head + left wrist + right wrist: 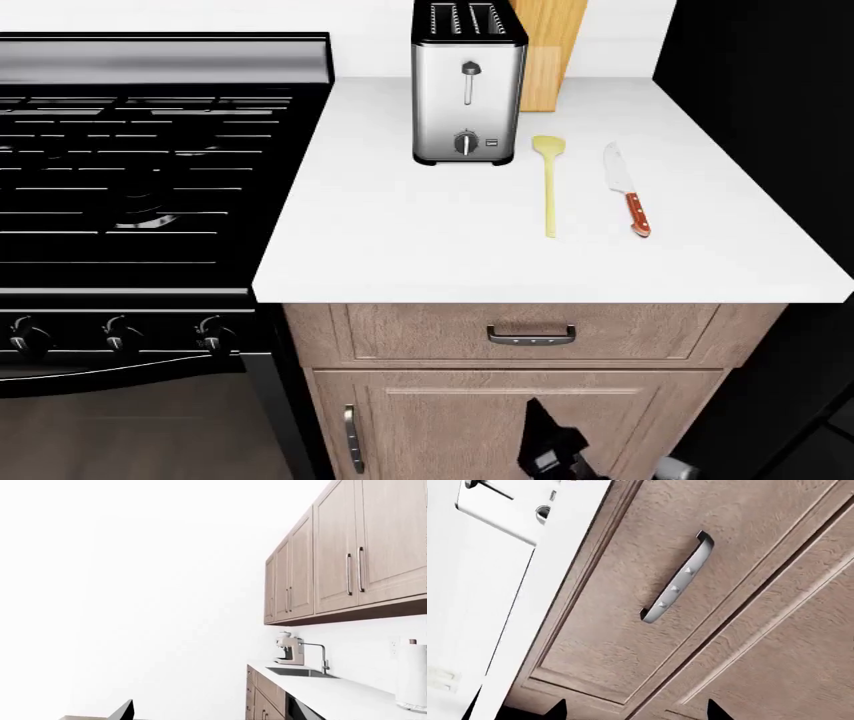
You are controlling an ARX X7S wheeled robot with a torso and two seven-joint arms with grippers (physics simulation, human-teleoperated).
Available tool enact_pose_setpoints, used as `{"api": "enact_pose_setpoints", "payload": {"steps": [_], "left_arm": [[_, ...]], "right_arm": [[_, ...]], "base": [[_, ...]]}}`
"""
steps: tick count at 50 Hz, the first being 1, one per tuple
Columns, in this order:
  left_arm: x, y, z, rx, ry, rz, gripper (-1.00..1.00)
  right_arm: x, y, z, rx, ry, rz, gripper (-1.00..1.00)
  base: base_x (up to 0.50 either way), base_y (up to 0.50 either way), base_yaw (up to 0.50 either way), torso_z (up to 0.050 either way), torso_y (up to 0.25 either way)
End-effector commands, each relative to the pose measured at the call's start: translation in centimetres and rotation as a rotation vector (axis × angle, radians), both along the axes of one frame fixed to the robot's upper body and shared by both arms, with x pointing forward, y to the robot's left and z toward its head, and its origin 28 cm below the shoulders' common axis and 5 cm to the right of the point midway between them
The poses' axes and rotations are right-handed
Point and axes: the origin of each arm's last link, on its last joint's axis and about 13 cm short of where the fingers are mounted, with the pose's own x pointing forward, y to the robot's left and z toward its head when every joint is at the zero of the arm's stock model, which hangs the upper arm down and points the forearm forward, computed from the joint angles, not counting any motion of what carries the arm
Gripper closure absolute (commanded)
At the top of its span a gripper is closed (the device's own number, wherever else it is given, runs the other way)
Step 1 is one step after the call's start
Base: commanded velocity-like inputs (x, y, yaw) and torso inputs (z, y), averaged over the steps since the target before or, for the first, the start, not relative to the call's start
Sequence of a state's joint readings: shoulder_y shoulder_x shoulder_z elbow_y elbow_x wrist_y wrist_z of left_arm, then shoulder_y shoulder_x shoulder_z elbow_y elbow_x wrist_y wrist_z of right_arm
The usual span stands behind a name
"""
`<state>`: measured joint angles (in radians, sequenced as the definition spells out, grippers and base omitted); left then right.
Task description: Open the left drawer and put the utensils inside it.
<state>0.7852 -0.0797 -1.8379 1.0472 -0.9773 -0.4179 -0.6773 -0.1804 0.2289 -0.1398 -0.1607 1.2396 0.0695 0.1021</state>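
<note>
The left drawer (441, 332) is shut under the counter edge, its dark bar handle (531, 335) facing me. In the right wrist view the handle (677, 577) lies ahead of my open right gripper (635, 714), whose two dark fingertips (557, 711) stand wide apart, touching nothing. In the head view this gripper (550, 450) hangs in front of the cabinet door, below the handle. On the counter lie the utensils: a pale-yellow spatula (549, 185) and a knife (627, 190) with a reddish-brown handle. My left gripper (210, 716) is open and empty, facing away across the room.
A steel toaster (465, 85) and a wooden knife block (550, 50) stand behind the utensils. A black stove (134, 180) adjoins the white counter (400, 240) on the left. Below the drawer is a cabinet door (454, 430) with a vertical handle (351, 438).
</note>
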Motion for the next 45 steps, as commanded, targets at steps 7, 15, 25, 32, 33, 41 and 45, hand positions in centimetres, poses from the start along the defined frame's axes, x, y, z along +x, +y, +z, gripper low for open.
{"api": "enact_pose_setpoints", "payload": {"steps": [7, 15, 25, 32, 33, 41, 45], "left_arm": [[0.3, 0.1, -0.4, 0.001, 0.014, 0.0, -1.0], [0.5, 0.1, -0.6, 0.001, 0.024, -0.002, -1.0], [0.6, 0.2, -0.6, 0.0, 0.03, -0.004, -1.0], [0.7, 0.2, -0.6, 0.002, 0.031, -0.004, -1.0], [0.7, 0.2, -0.6, 0.002, 0.032, -0.004, -1.0], [0.5, 0.2, -0.4, 0.004, 0.03, -0.002, -1.0], [0.5, 0.2, -0.5, 0.003, 0.031, -0.001, -1.0]], "right_arm": [[1.7, -0.3, -1.5, 0.162, 0.163, -0.01, -1.0], [2.6, -0.2, -1.5, 0.232, 0.178, 0.001, -1.0], [3.8, 0.0, -0.7, 0.325, 0.14, 0.04, -1.0], [4.2, 0.3, 0.7, 0.34, 0.076, 0.103, -1.0], [4.3, 0.3, 1.0, 0.345, 0.065, 0.111, -1.0], [4.9, 0.1, 1.8, 0.344, 0.03, 0.083, -1.0], [5.1, -0.2, 1.7, 0.341, 0.041, 0.035, -1.0]], "base": [[0.0, 0.0, 0.0, 0.0, 0.0], [0.0, 0.0, 0.0, 0.0, 0.0], [0.0, 0.0, 0.0, 0.0, 0.0], [0.0, 0.0, 0.0, 0.0, 0.0], [0.0, 0.0, 0.0, 0.0, 0.0], [0.0, 0.0, 0.0, 0.0, 0.0], [0.0, 0.0, 0.0, 0.0, 0.0]]}}
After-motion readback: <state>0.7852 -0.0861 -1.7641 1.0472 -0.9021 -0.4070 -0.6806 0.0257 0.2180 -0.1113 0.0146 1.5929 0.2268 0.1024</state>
